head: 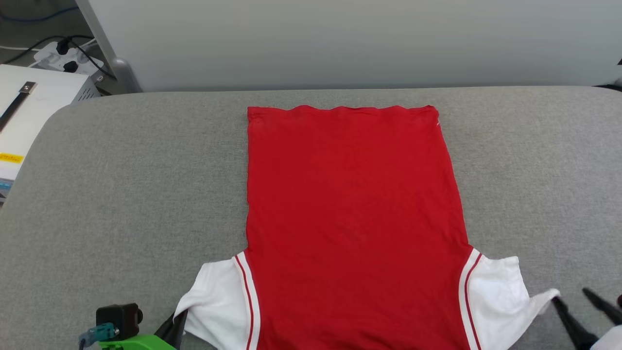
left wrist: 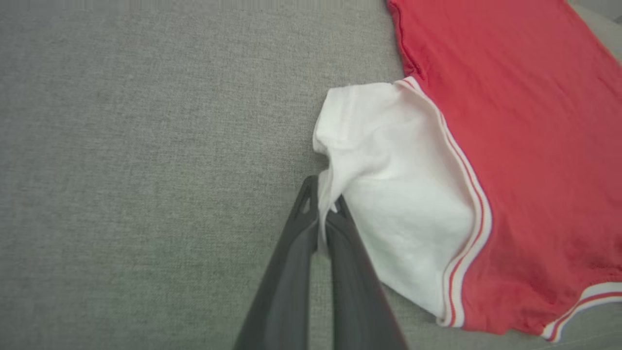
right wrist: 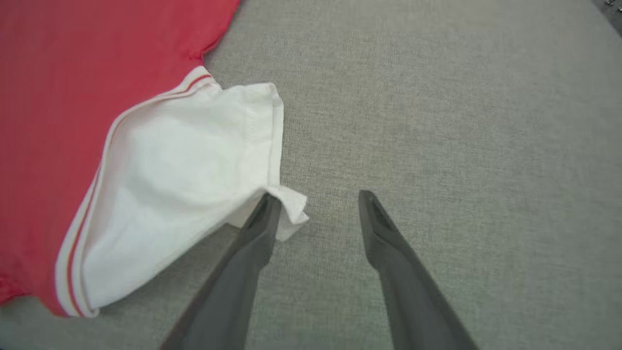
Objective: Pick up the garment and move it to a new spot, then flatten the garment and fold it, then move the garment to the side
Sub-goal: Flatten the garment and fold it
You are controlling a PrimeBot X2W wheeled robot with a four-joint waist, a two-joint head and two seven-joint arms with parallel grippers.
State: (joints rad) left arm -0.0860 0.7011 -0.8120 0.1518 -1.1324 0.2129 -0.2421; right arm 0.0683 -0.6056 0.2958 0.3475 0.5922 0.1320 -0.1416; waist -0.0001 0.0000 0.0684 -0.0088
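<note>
Nearest the robot, the left gripper [left wrist: 324, 194] is seen with its jaws together, clamped on the edge of the left white sleeve [left wrist: 398, 194], whose cloth is pinched into a small ridge between the two dark fingers. In the head view a green wrist piece [head: 136, 342] carrying a small black block is seen just beside that sleeve at the bottom edge. On the other side, the right gripper [right wrist: 318, 197] is held low over the grey fabric-covered tabletop [head: 121, 194] with its jaws wide apart. Its inner finger touches the drawn-out corner of the right white sleeve [right wrist: 184, 184], and nothing is clamped between the fingers. Both sleeves are joined to the body by red-and-white striped trim. The red jersey [head: 354, 194] is spread flat along the middle of the tabletop, plain red side up, with its sleeves at the near end and its slightly wavy hem [head: 340, 109] at the far end, close to the tabletop's back edge. Only faint creases are seen across the body. Beyond the tabletop's far left corner a white box [head: 39, 97] is seen, and behind it a power strip [head: 68, 58] with black plugs lies on the floor. A pale wall panel [head: 340, 43] stands across the back.
</note>
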